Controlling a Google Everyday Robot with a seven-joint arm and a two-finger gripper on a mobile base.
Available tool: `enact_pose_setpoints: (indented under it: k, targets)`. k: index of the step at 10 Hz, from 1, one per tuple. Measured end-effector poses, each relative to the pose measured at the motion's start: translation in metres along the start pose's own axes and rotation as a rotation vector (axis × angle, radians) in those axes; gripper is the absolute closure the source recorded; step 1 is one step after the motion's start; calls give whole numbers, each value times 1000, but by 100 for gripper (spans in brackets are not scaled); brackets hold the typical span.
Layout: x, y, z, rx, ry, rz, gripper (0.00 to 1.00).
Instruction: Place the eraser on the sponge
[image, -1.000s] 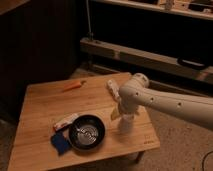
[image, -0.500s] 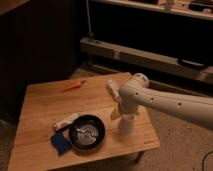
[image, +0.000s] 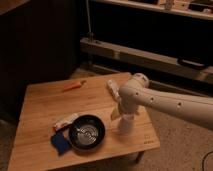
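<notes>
1. Eraser (image: 66, 121) position: the pale bar lay flat on the table (image: 40, 100), just beside the upper-left rim of the pan (image: 86, 134). It was near the sponge (image: 59, 143) but did not rest on it. Whether the two touched could not be told.
2. Sponge position: the blue sponge lay flat at the front left of the table, against the pan's left rim and possibly tucked slightly under it.
3. Gripper (image: 125, 125) position: it pointed down at the table to the right of the pan, well apart from eraser and sponge. Whether it was open or closed, or held anything, could not be told.
4. Eraser handling, as judged: probably light, firm and slightly rubbery, so unlikely to slip or crush under moderate force. It sat low, so a grasp would have to come from above, close to the tabletop.
5. Grasp point: across the short width at mid-length appeared best. The side nearest the pan left little clearance, so pan contact was a risk.
6. Sponge handling, as judged: probably soft and yielding, with a small top face. An eraser released from height could tip off, so a low, centred release appeared advisable.
7. Other items: a carrot (image: 74, 86) and a white object (image: 112, 89) lay at the far side, away from eraser and sponge.
</notes>
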Motion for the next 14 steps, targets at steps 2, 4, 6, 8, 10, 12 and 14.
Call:
enact_pose_setpoints:
  k: [2,4,6,8,10,12,14]
  targets:
    - [0,0,0,0,0,0,20]
    - [4,2,-3,-16,16,-18,20]
    - [24,-7,-5,-35,41,-116,20]
    - [60,-34,-10,-32,81,-273,20]
    - [91,-75,-15,-20,116,-435,20]
    - [116,-125,-18,-5,143,-606,20]
    - [131,-185,-14,20,155,-777,20]
